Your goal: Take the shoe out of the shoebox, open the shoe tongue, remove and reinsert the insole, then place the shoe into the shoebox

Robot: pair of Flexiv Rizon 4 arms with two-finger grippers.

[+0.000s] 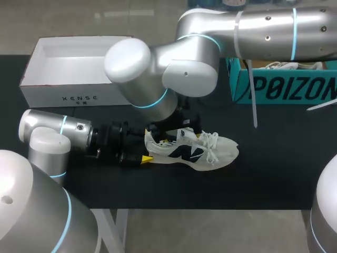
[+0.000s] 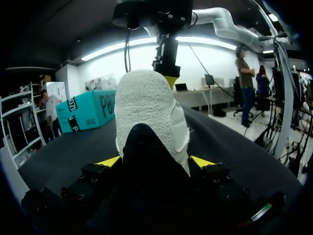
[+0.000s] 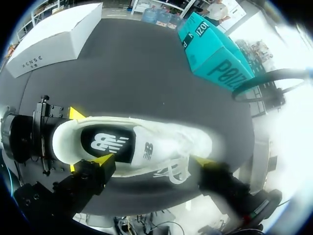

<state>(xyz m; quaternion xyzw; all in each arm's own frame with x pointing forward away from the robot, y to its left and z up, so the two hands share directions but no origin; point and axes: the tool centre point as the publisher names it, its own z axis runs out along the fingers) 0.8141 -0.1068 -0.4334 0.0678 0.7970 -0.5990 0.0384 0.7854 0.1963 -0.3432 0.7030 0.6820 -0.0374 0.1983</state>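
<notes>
A white shoe [image 1: 192, 150] with a black side logo lies on its sole on the black table, toe to the right. My left gripper [image 1: 148, 149] is shut on its heel. In the left wrist view the white heel [image 2: 146, 112] fills the gap, with a yellow tip pressed to each side of it at my left gripper [image 2: 155, 161]. My right gripper [image 3: 154, 164] hangs open just above the shoe, its fingers spread along the shoe from the black insole [image 3: 110, 143] to the laces [image 3: 178, 166]. The right arm's elbow hides most of that gripper in the head view.
An open white shoebox [image 1: 63, 97] stands at the back left. A teal box [image 1: 284, 89] with another shoe in it stands at the back right. The table's front edge runs just below the shoe.
</notes>
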